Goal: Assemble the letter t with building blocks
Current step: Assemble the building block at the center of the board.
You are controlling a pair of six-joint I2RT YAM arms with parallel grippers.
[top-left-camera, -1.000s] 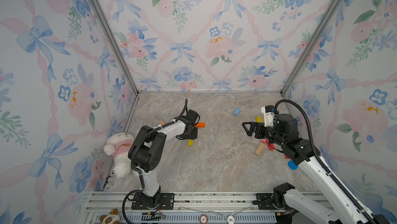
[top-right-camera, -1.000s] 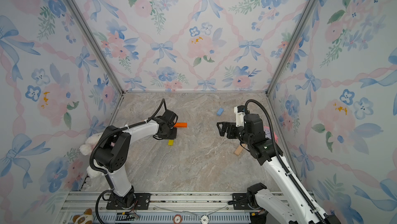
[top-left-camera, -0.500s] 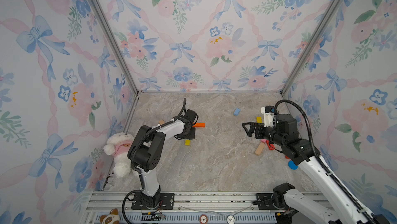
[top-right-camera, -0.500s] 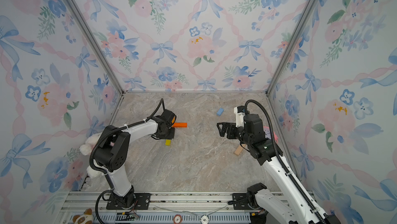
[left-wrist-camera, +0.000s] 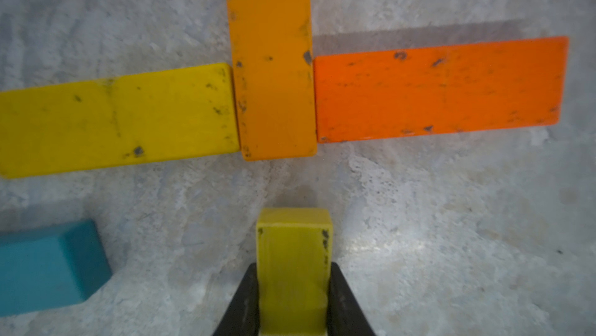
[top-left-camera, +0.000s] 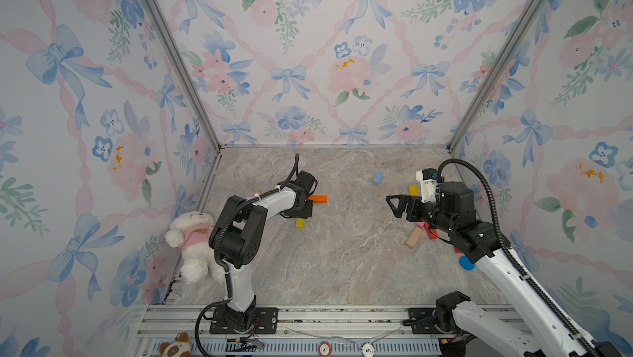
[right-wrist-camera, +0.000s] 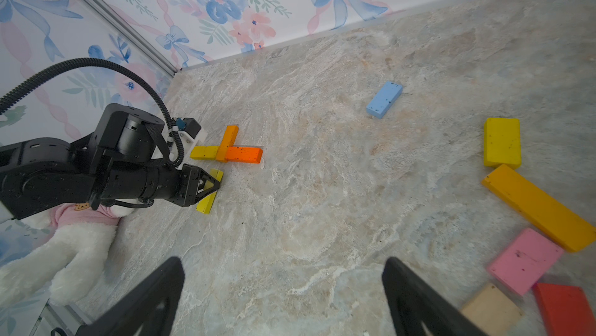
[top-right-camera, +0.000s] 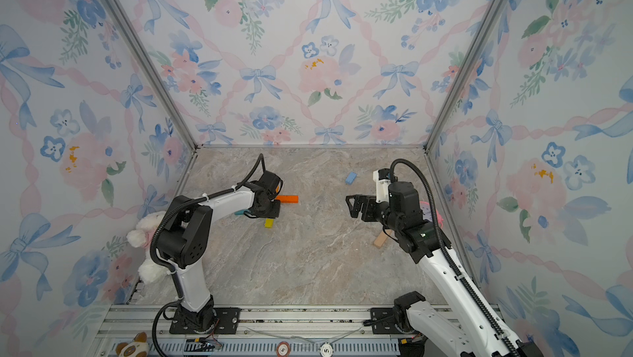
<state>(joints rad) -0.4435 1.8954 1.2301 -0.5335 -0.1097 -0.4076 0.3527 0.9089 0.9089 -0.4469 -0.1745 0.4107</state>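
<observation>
My left gripper (left-wrist-camera: pixel 293 273) is shut on a yellow block (left-wrist-camera: pixel 293 253), also seen low over the floor in a top view (top-left-camera: pixel 299 223). Just ahead of it, across a small gap, three blocks lie flat in a cross: a yellow block (left-wrist-camera: pixel 116 118) and an orange block (left-wrist-camera: pixel 438 89) butt against either side of an amber block (left-wrist-camera: pixel 271 60). A teal block (left-wrist-camera: pixel 48 266) lies beside them. My right gripper (right-wrist-camera: pixel 282 265) hangs open over bare floor, far to the right of the cross (top-left-camera: pixel 394 203).
Loose blocks lie by the right wall: yellow (right-wrist-camera: pixel 502 142), long amber (right-wrist-camera: pixel 538 207), pink (right-wrist-camera: pixel 525 260), bare wood (right-wrist-camera: pixel 491 310) and red (right-wrist-camera: pixel 564 308); a light blue one lies toward the back, right of the middle. A white plush toy (top-left-camera: pixel 195 242) leans at the left wall. A blue disc (top-left-camera: pixel 466 263) sits under the right arm.
My left gripper has shifted slightly left with the yellow block still in it. The right arm has stayed where it was.
</observation>
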